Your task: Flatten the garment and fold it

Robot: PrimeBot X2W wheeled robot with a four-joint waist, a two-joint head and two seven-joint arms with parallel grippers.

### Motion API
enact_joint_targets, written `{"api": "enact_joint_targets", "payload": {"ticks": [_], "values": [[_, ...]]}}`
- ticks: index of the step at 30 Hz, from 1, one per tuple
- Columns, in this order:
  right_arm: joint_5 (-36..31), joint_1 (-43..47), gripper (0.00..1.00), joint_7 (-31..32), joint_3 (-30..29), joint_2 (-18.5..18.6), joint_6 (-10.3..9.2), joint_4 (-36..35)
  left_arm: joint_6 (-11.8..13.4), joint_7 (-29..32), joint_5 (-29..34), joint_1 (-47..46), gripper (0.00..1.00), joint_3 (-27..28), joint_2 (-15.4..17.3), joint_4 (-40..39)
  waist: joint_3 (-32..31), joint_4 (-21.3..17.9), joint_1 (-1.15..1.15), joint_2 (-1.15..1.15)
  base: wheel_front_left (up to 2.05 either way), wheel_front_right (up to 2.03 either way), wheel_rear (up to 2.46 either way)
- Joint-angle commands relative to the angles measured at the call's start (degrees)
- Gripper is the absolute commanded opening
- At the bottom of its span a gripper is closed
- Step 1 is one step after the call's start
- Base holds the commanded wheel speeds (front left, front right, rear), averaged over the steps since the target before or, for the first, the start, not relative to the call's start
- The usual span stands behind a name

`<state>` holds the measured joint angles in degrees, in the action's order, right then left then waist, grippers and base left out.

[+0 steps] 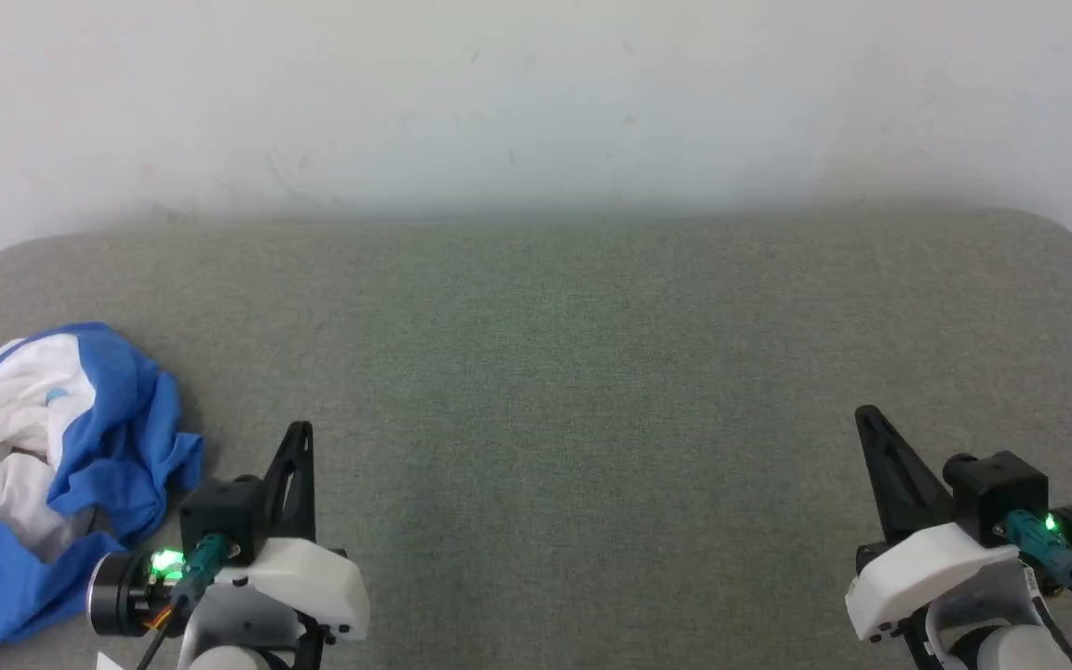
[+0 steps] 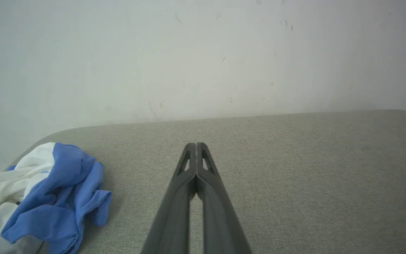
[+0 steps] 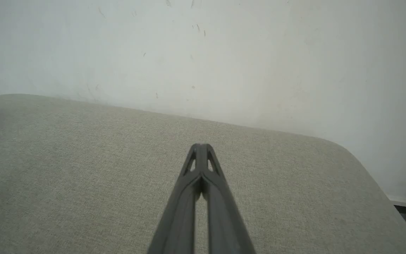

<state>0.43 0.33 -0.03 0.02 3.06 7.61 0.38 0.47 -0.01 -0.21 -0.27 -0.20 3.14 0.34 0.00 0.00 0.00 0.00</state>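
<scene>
**Both hands closed and empty, shirt bunched at the left edge**

The left hand (image 1: 301, 430) hangs low over the near left part of the counter (image 1: 573, 372), its two dark fingers (image 2: 174, 211) pressed together at the tips and holding nothing. The right hand (image 1: 864, 414) mirrors it at the near right, likewise closed tip to tip on nothing and pointing away towards the wall (image 1: 536, 93). The two hands are well apart, with a wide stretch of grey woven fabric covering between them.

Just to the left of the left hand lies the garment (image 1: 52, 437), crumpled in a loose heap at the counter's left edge. Blue cloth is bunched up on the side nearest the hand, and white folds show further out, with a small light-blue mark on the white. Part of the blue runs down towards the near edge. Neither hand touches the garment. From the right hand's side, just a sliver of blue shows at the far left of the counter. Behind the counter stands a pale, lightly scuffed wall.
</scene>
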Motion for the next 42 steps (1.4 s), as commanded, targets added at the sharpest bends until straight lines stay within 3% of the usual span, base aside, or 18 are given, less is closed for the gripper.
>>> {"api": "enact_joint_targets", "payload": {"ticks": [1,33,34,42], "values": [[-0.43,-0.33,0.0,0.03,-0.02,-0.18,-0.12,-0.38,-0.47,0.01,0.21,0.27,0.0,0.2,-0.26,-0.34,0.0,0.0,0.0,0.0,0.0,0.0,0.0],[-0.43,-0.33,0.0,0.03,-0.02,-0.18,-0.12,-0.38,-0.47,0.01,0.21,0.27,0.0,0.2,-0.26,-0.34,0.0,0.0,0.0,0.0,0.0,0.0,0.0],[0.04,0.0,1.0,-0.01,0.0,0.01,0.0,0.04,0.02,-0.01,-0.01,0.0,1.0,-0.01,0.02,0.03,0.0,0.0,0.0,0.0,0.0,0.0,0.0],[1.01,0.13,1.0,-0.7,-0.19,0.01,-0.01,0.7,0.2,-0.7,-0.63,-0.08,1.0,-0.37,0.02,0.69,0.01,0.01,0.0,0.0,0.0,0.0,0.0]]}}
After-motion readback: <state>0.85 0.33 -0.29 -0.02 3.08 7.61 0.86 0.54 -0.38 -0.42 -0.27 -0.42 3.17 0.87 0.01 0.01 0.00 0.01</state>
